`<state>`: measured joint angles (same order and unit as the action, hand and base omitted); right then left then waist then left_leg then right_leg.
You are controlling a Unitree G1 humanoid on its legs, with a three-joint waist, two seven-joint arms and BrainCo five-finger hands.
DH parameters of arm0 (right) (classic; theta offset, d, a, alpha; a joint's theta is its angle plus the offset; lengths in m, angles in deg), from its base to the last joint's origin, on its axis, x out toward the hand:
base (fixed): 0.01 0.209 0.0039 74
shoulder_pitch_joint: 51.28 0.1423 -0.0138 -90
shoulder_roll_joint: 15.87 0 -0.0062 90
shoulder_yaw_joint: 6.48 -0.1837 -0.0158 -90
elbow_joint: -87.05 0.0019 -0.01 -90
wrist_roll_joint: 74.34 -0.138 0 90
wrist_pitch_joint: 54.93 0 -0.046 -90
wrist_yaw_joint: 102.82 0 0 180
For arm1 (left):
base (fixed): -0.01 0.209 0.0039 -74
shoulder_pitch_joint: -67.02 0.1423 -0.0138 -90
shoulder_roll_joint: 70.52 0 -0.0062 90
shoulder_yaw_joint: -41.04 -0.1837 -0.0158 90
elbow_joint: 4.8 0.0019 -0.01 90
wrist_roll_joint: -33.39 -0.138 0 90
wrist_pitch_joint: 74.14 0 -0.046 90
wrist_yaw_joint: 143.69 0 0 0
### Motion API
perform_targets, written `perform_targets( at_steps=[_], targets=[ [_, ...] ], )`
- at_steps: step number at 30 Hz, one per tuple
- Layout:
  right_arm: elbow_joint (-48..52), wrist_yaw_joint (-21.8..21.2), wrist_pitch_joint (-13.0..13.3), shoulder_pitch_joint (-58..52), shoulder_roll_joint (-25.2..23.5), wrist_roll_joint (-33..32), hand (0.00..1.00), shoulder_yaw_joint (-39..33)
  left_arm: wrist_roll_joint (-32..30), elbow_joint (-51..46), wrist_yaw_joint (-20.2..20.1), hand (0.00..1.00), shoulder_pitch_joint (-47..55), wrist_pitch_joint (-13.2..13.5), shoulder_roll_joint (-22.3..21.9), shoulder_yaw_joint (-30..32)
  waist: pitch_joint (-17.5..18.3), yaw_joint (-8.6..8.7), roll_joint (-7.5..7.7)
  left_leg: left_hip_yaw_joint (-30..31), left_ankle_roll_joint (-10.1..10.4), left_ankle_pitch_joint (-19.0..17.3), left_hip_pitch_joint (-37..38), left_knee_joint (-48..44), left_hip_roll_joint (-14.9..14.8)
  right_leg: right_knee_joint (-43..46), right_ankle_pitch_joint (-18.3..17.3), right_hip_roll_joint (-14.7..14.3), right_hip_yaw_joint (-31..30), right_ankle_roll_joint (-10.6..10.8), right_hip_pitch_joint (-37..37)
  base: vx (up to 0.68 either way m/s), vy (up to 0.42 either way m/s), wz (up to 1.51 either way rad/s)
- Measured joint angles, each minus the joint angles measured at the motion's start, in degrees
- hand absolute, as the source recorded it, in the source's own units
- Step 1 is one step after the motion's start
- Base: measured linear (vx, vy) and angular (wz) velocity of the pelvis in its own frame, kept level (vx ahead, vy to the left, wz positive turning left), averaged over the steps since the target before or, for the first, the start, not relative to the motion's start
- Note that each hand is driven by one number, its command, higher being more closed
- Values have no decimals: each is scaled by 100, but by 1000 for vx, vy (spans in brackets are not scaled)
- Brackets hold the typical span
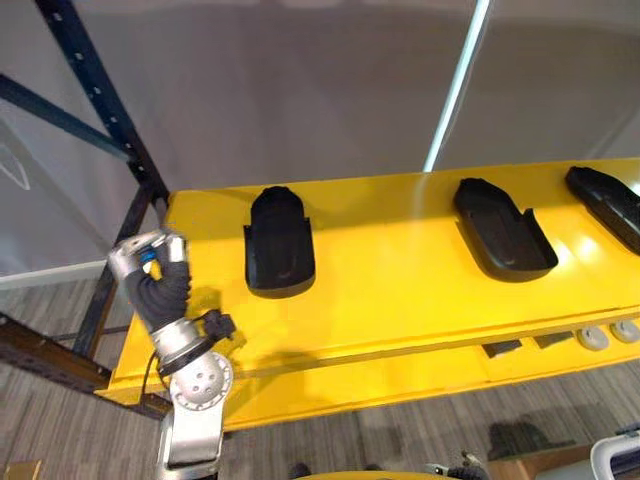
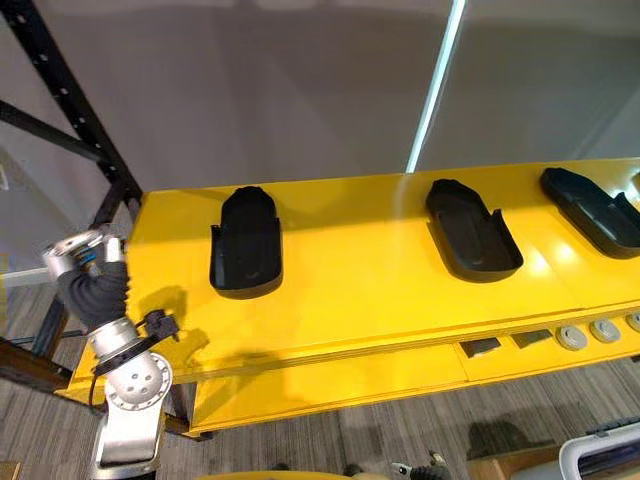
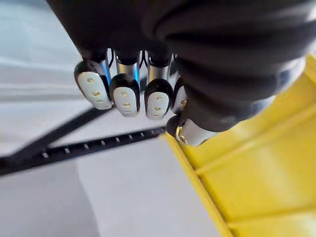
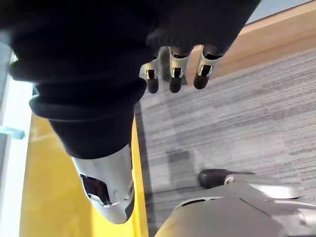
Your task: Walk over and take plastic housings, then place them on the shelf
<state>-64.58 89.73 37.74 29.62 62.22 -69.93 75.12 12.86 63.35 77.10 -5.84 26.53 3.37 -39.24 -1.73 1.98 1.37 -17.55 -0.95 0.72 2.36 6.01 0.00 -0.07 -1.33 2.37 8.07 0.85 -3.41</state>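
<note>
We see three black plastic housings lying apart on the yellow shelf (image 1: 400, 290). The left housing (image 1: 280, 245) runs straight front to back, narrow rounded end away from us. The middle housing (image 1: 503, 230) and right housing (image 1: 608, 203) slant, far ends leaning left. Our left hand (image 1: 150, 255), at the shelf's left end, looks clenched and empty. Our right hand (image 4: 175, 74) hangs relaxed over grey carpet (image 4: 237, 128), holding nothing.

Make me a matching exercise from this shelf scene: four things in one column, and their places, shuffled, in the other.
Things:
1. left hand
2. leftmost housing
3. middle housing
4. grey round discs

Places:
A. on the yellow shelf, between two other housings
B. below the shelf's front edge, toward the right
C. at the shelf's left end, by the dark rack post
D. on the shelf, the housing nearest the hand

Pairs: 1-C, 2-D, 3-A, 4-B
</note>
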Motion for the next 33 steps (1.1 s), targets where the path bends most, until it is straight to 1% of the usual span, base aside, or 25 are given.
perform_targets(
  at_steps=[1,4,7,8,9,10,12,13,15,16,18,20,21,22,23,24,25,26,27,28,30,33],
  targets=[
    [9,3,-6,-13,-10,0,0,28,32,370,86,100,100,-129,-74,111,7,-20,32,-6,0,0,16,0,-4,-11,-59,1,35,42,-39,-74,-30,18],
    [90,4,-27,-25,-42,-7,0,54,240,996,90,100,168,-329,-227,220,6,-66,92,-85,2,-1,18,-1,-25,-30,-73,11,121,49,-38,-29,-13,9],
    [282,4,-61,-149,-129,-40,0,54,485,1752,60,100,179,-480,-355,329,19,-147,194,-298,12,6,49,-2,-68,-37,-75,13,152,53,-59,21,-2,1],
    [303,8,-70,-150,-148,-46,0,54,531,1925,46,100,183,-522,-358,381,16,-156,200,-296,19,13,86,-2,-68,-32,-77,15,168,57,-81,73,0,-2],
    [390,7,-84,-176,-182,-59,0,54,654,2288,7,100,184,-590,-359,442,9,-137,228,-300,55,49,154,-2,-66,-20,-77,25,185,57,-151,80,7,3],
    [479,5,-86,-219,-214,-106,0,54,750,2620,-144,100,185,-664,-360,456,1,-134,216,-304,43,39,220,-2,-55,-17,-101,40,201,87,-219,71,10,5],
    [564,4,-91,-231,-261,-159,0,53,804,3006,-275,100,185,-705,-358,448,18,-137,248,-294,21,19,251,-1,-30,-11,-156,66,242,131,-250,32,18,8],
    [691,1,-106,-229,-292,-159,0,49,873,3426,-455,0,185,-720,-352,451,22,-143,242,-296,2,-1,253,-1,-9,-3,-182,83,253,117,-261,12,28,7],
    [818,-4,-111,-198,-326,-162,0,33,1003,4245,-745,0,168,-780,-353,447,22,-140,218,-311,-2,-39,281,-1,17,-4,-201,106,243,119,-254,47,29,-1],
    [849,-6,-116,-186,-340,-162,0,20,1040,4489,-832,0,165,-800,-343,449,22,-141,216,-317,-4,-48,284,0,21,-4,-206,109,238,115,-255,58,22,-6],
    [882,-16,-123,-132,-394,-165,0,-12,1150,5383,-1121,0,122,-860,-283,443,21,-136,214,-350,0,-83,301,-1,28,-6,-225,113,204,105,-259,46,6,-8],
    [863,-38,-144,-54,-418,-163,0,-80,1322,6011,-1496,0,-3,-929,-255,481,3,-151,186,-388,-4,-97,313,-1,27,-15,-236,107,129,110,-259,49,-10,-9],
    [840,-38,-154,-16,-441,-163,0,-121,1322,6101,-1568,0,-50,-925,-229,474,-6,-151,169,-389,-1,-99,319,-1,25,-16,-237,104,119,108,-260,39,-20,-12],
    [782,-47,-157,53,-488,-160,0,-155,1321,6278,-1714,0,-109,-924,-185,465,-27,-147,122,-430,0,-99,343,-1,19,-17,-239,96,91,104,-263,24,-20,-16],
    [729,-51,-156,97,-517,-160,0,-177,1320,6360,-1750,0,-150,-923,-172,456,-30,-143,92,-452,0,-100,353,-1,15,-19,-239,91,57,103,-259,34,-31,-26],
    [645,-56,-160,173,-555,-159,0,-237,1319,6503,-1840,0,-228,-923,-155,444,-53,-138,31,-486,5,-105,373,-1,12,-22,-239,84,-24,103,-253,33,-29,-22],
    [616,-80,-177,247,-508,-155,0,-251,1312,6619,-1946,0,-287,-920,-151,438,-69,-117,14,-510,4,-105,386,-1,9,-26,-240,79,-42,102,-255,33,-31,-17],
    [615,-87,-183,247,-502,-155,0,-254,1313,6642,-1962,0,-303,-919,-148,437,-75,-116,9,-514,4,-106,386,-1,8,-29,-240,77,-42,102,-254,21,-31,-9],
    [611,-121,-188,275,-486,-155,0,-283,1311,6739,-1998,0,-375,-915,-144,428,-136,-116,-60,-526,3,-105,386,-2,5,-38,-240,72,-52,101,-250,13,-34,-5],
    [600,-142,-190,313,-462,-155,0,-298,1309,6832,-2085,0,-440,-910,-138,414,-150,-113,-59,-526,3,-105,385,-2,3,-45,-240,69,-55,101,-249,11,-34,-4],
    [461,-150,-193,390,-415,-153,0,-365,1310,6927,-2200,0,-500,-903,-122,365,-181,-108,-105,-526,4,-106,383,-2,1,-69,-240,63,-63,100,-256,6,-17,-1],
    [389,-152,-202,480,-411,-153,0,-476,1314,6970,-2298,0,-517,-853,-84,330,-198,-108,-122,-524,6,-107,385,-2,-2,-110,-239,55,-89,98,-279,9,-25,0]
  ],
)
